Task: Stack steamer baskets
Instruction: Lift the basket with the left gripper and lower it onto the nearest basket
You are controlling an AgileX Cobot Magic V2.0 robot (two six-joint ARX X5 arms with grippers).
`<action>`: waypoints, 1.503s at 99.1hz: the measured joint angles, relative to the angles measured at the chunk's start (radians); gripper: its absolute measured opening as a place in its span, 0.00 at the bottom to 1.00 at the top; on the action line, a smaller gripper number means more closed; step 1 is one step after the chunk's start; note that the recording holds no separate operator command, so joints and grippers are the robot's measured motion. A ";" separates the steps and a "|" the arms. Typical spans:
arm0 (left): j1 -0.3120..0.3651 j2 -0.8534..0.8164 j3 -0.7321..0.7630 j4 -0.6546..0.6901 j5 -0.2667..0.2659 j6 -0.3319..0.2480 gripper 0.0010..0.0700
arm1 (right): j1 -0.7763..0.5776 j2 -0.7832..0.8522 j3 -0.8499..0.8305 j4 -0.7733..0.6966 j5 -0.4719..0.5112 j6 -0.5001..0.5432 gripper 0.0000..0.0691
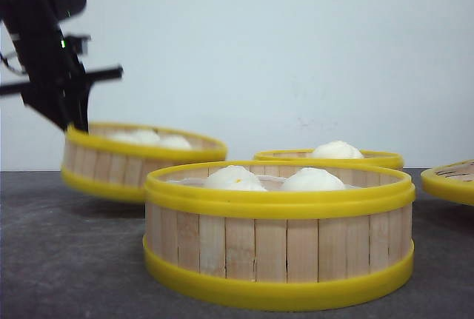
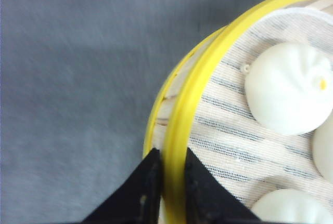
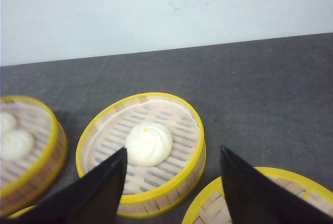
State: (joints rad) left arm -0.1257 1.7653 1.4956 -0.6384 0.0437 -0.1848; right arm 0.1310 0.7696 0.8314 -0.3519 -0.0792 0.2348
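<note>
Three round yellow-rimmed wooden-slat steamer baskets [image 1: 278, 234] [image 1: 141, 160] [image 1: 329, 158] show; left end effector [image 2: 174, 174] pinches one rim, right end effector [image 3: 174, 182] gapes, lid [image 1: 450, 180] cropped.

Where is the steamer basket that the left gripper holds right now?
In the front view, the yellow-rimmed wooden steamer basket hangs tilted off the table at the left, behind the near basket, its rim in the left gripper.

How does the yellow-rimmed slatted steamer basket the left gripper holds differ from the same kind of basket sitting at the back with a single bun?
The held basket is pinched at its rim by the left gripper and hangs tilted above the table; the back basket rests flat, untouched. The held one carries several white buns, the back one a single bun. Both share yellow rims and pale wooden slat walls.
</note>
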 joint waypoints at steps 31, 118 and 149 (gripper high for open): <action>0.015 -0.241 0.069 -0.135 0.208 0.018 0.03 | 0.000 0.000 0.000 -0.001 -0.024 -0.001 0.50; -0.371 -0.317 -0.193 -0.085 0.195 0.068 0.03 | 0.006 -0.065 0.000 -0.011 -0.027 -0.019 0.50; -0.406 -0.258 -0.235 -0.021 0.195 0.038 0.03 | 0.014 -0.065 0.000 -0.013 -0.027 -0.019 0.50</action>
State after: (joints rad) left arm -0.5312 1.5074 1.2610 -0.6590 0.2386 -0.1471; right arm 0.1452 0.7048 0.8314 -0.3645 -0.1059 0.2161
